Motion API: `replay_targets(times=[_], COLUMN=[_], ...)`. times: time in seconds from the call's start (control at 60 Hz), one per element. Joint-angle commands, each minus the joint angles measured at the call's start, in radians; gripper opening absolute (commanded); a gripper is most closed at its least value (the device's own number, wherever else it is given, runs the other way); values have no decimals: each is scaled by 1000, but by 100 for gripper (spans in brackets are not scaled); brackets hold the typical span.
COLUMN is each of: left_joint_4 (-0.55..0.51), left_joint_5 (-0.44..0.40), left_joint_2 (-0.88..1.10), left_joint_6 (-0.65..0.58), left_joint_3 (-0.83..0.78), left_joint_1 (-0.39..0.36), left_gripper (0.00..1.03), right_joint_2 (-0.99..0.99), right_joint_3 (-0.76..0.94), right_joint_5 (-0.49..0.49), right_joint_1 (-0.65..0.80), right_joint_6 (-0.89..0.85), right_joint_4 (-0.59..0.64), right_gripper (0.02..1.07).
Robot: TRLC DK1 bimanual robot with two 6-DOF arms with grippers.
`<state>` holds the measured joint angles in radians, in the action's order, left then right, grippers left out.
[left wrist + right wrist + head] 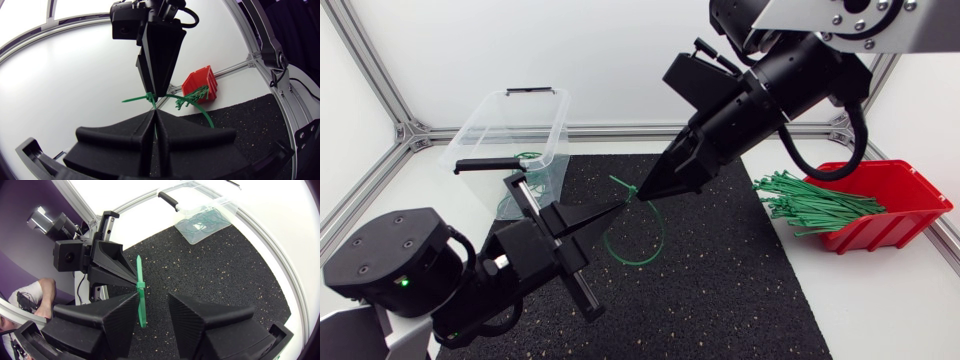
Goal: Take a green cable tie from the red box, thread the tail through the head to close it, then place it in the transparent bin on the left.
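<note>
A green cable tie [655, 245] hangs as a closed loop above the black mat, its tail through the head. My left gripper [618, 208] is shut on its strap just below the head [150, 97]; the left wrist view shows the fingers [130, 135] pressed together. My right gripper [642, 190] comes down from the upper right to the head. In the right wrist view its fingers [120, 315] stand apart, with the tie [141, 305] lying against one finger only. The red box [900, 195] at the right holds a bundle of green ties [810, 200]. The transparent bin [510, 130] stands at the back left.
The black mat [720, 280] covers the middle of the table. Closed green ties [200, 222] lie in the transparent bin [220, 205]. The aluminium frame [410, 135] runs along the table's back and sides.
</note>
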<state>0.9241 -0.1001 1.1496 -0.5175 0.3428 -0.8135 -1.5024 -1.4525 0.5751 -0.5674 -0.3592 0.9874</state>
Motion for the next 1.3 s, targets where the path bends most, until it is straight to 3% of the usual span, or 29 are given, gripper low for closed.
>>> replay_targets(times=[0.0, 0.45, 0.583, 1.283], left_joint_4=[9, -21, -76, -401], left_joint_5=[-24, -53, -99, -552], left_joint_2=[-22, -14, -45, -128], left_joint_6=[-3, 14, 34, 174], left_joint_3=[2, 16, 25, 128], left_joint_1=[2, 30, 48, 275], left_gripper=[4, 4, 4, 4], right_joint_2=[22, 74, 65, -33], right_joint_3=[27, 35, 43, 93], right_joint_5=[-26, -32, -34, -44], right_joint_1=[21, 21, 37, 60], right_joint_6=[2, 8, 3, -6], right_joint_4=[-15, -15, -16, -101], right_gripper=[53, 57, 57, 61])
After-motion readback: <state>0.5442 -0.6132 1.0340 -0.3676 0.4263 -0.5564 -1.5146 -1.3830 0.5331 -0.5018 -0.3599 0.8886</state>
